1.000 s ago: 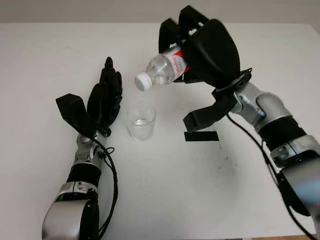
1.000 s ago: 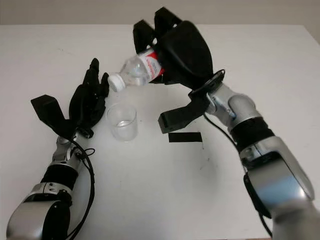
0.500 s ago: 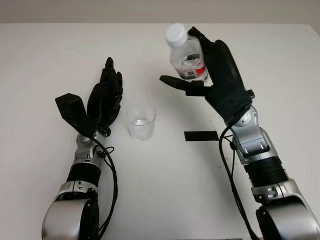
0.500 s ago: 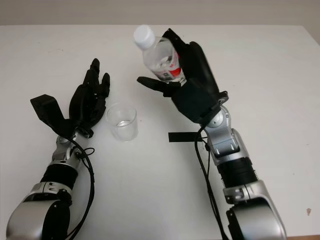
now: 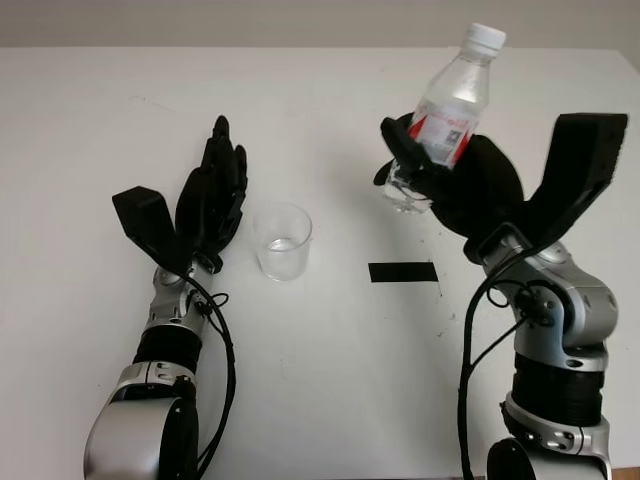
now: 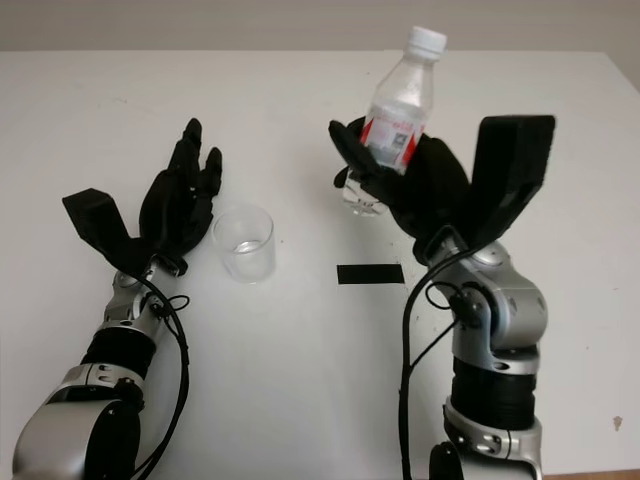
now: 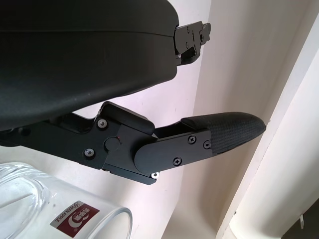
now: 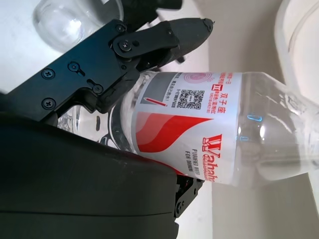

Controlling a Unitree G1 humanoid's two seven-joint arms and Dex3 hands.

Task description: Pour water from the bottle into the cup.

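We start at the right hand's fingers [image 8: 164,37], curled tight around the lower body of the bottle [image 5: 447,110], black digits pressing across its red and white label [image 8: 199,132]. The right hand [image 5: 450,180] has it lifted clear of the table [image 5: 320,380], close to upright with a slight lean, white cap [image 5: 486,37] on and pointing up and away from us. The clear base of the bottle pokes out below the fingers. From there we follow the silver forearm down to the bottom right edge. Just below the bottle on the white surface lies a short strip of black tape [image 5: 403,271]. Over to the left, well apart from the bottle, stands the cup [image 5: 282,241], a clear glass tumbler, upright on the table. Right beside the cup, on its far side from the bottle, we find the left hand [image 5: 208,200], open, holding nothing, its fingers pointing away from the robot. In the left wrist view the cup's rim [image 7: 117,219] sits close by the hand's black shell.
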